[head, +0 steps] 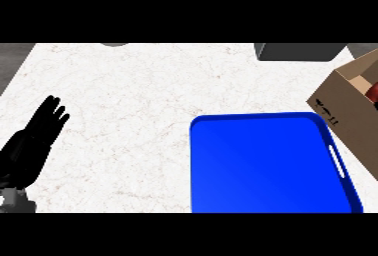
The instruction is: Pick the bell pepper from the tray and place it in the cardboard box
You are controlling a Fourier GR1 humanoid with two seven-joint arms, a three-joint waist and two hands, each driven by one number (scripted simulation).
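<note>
A sliver of red bell pepper (pixel 374 90) shows inside the open brown cardboard box (pixel 347 107), just right of the glossy blue rectangular tray (pixel 266 165). Well left of the tray, the black left hand (pixel 40 132) rests with straight fingers, holding nothing.

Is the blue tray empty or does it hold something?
Empty: the blue tray shows only its bare blue floor, nothing lying on it.
</note>
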